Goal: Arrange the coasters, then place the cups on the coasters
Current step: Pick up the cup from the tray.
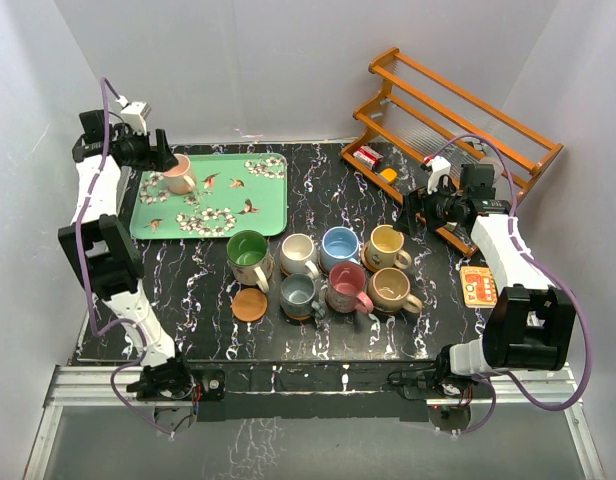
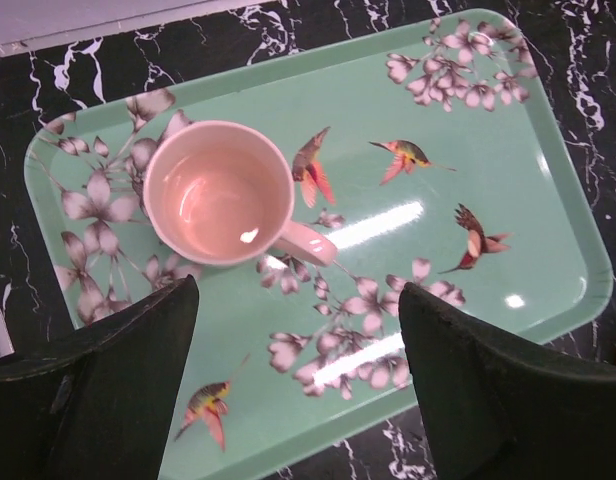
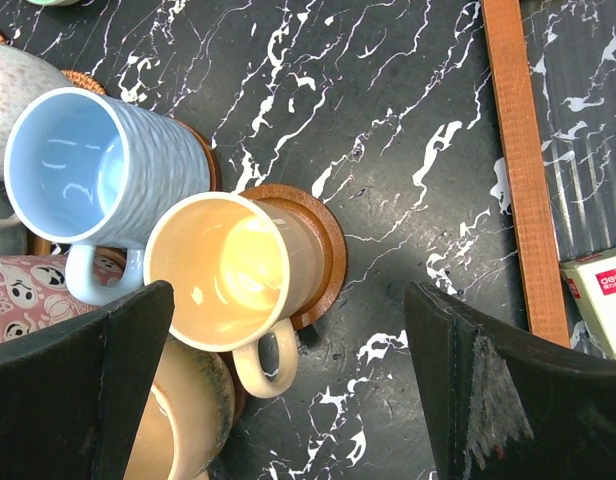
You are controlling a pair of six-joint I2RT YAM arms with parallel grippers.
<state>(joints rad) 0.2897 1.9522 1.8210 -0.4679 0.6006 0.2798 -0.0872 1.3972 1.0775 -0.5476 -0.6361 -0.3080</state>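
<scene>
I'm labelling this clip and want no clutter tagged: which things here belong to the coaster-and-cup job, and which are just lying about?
Job: green mug, cream-white mug, light blue mug, yellow-cream mug, tan mug, reddish patterned mug, grey-teal mug, pale pink mug, bare tan coaster.
Lying about: flowered green tray, wooden rack, orange card, small red box.

tray (image 2: 548, 180): glossy | pale pink cup (image 2: 218, 190): glazed ceramic | rack (image 3: 518, 150): varnished wood

What looks like the tan mug (image 3: 188, 425) is half hidden behind the right fingers (image 3: 68, 390).
</scene>
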